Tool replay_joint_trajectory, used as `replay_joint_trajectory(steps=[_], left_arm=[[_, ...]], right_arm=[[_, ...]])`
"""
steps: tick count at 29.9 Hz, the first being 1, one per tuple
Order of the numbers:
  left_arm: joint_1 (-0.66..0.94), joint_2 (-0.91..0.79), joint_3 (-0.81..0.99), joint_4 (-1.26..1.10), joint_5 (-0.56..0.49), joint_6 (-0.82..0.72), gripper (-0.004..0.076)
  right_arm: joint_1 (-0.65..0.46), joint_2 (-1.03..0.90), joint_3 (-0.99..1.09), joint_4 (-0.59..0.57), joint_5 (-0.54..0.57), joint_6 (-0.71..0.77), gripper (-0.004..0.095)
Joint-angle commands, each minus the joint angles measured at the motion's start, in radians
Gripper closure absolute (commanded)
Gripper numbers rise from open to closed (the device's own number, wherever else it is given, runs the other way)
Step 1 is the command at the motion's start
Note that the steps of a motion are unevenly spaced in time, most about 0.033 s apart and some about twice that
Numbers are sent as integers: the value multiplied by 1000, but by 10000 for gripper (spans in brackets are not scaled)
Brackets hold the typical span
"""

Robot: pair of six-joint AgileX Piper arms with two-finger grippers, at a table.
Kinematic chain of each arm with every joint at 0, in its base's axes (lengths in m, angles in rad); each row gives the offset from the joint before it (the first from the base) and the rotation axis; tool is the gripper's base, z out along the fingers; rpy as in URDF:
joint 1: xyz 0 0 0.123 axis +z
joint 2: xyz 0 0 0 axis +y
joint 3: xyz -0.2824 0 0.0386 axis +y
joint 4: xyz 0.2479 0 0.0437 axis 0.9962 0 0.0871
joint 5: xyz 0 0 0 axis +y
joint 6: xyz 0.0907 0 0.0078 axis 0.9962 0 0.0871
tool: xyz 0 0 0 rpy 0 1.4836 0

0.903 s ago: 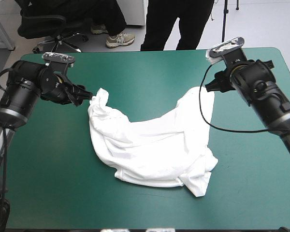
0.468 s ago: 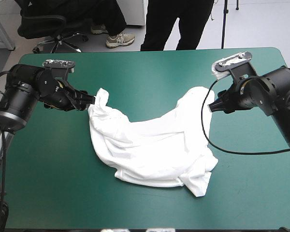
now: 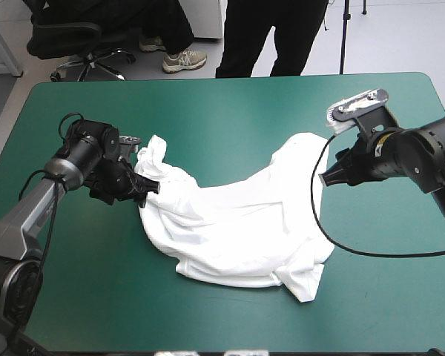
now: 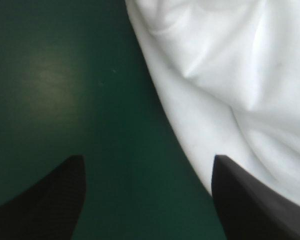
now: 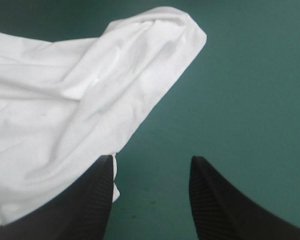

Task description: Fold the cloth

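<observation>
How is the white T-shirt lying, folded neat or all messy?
Messy, not folded: the T-shirt lies crumpled and wrinkly on the teal-green cover, its edges bunched.

You face a table topped with a teal-green cover, its far corners rounded. On it lies the white T-shirt, crumpled and only half spread, around the table's middle. One bunched end points toward the table's far edge on the left, another on the right, and the bulk sags toward the near edge.
</observation>
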Motion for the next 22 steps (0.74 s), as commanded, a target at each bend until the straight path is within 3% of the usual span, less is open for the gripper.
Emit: replay_joint_trajectory(steps=[1, 6, 14, 22], left_arm=[[-3, 2, -21, -38, -50, 0, 215], [-3, 57, -21, -42, -80, 2, 223], [-3, 95, -13, -61, -155, 2, 351], [-3, 154, -9, -88, -154, 2, 364]], right_arm=[[-4, -38, 53, -45, -1, -11, 463], [-4, -42, 138, -51, -3, -26, 463], [-2, -42, 238, -61, -83, -62, 463], [-2, -42, 313, -56, -101, -72, 463]])
